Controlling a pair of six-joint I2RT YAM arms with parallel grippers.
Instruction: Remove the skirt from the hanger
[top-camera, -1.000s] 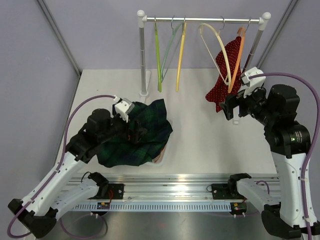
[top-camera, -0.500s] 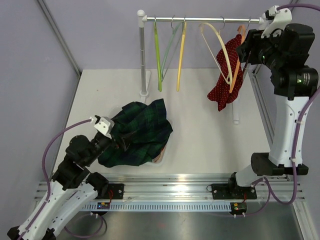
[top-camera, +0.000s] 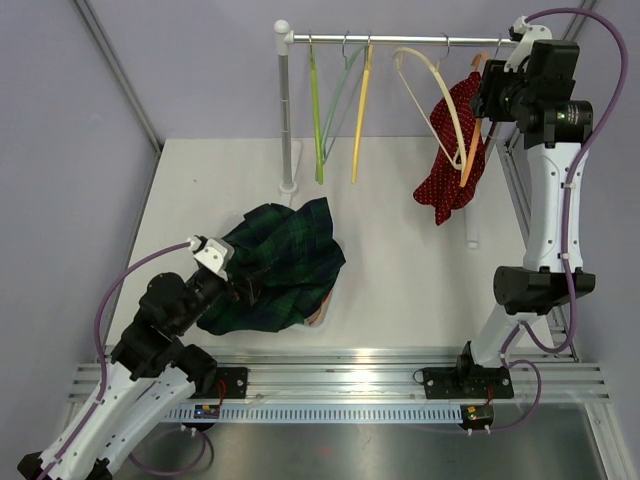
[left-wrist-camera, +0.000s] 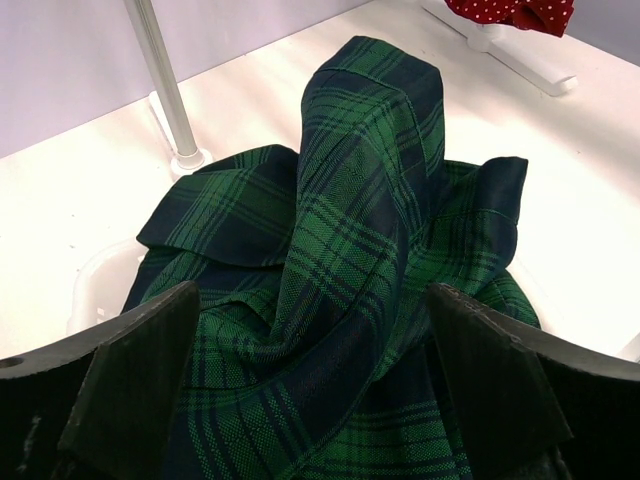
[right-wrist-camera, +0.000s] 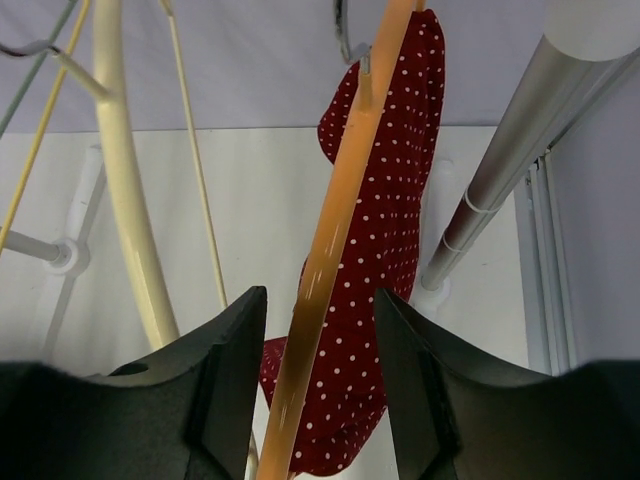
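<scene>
The red polka-dot skirt (top-camera: 440, 190) hung on the orange hanger (right-wrist-camera: 335, 220) at the rail (top-camera: 400, 40)'s far-right end, where the half-narrowed right gripper (right-wrist-camera: 320, 295) straddled that hanger unclamped, apparently needing to pinch it next, while the left gripper (left-wrist-camera: 312, 300) gaped wide.

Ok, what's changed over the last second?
The right gripper moved from beside the red polka-dot skirt toward the rail. Its jaws have narrowed and now straddle the orange hanger, apparently not yet clamped. The left gripper shifted slightly left at the plaid skirt, jaws wide open. Both skirts and the empty hangers stayed put.
</scene>
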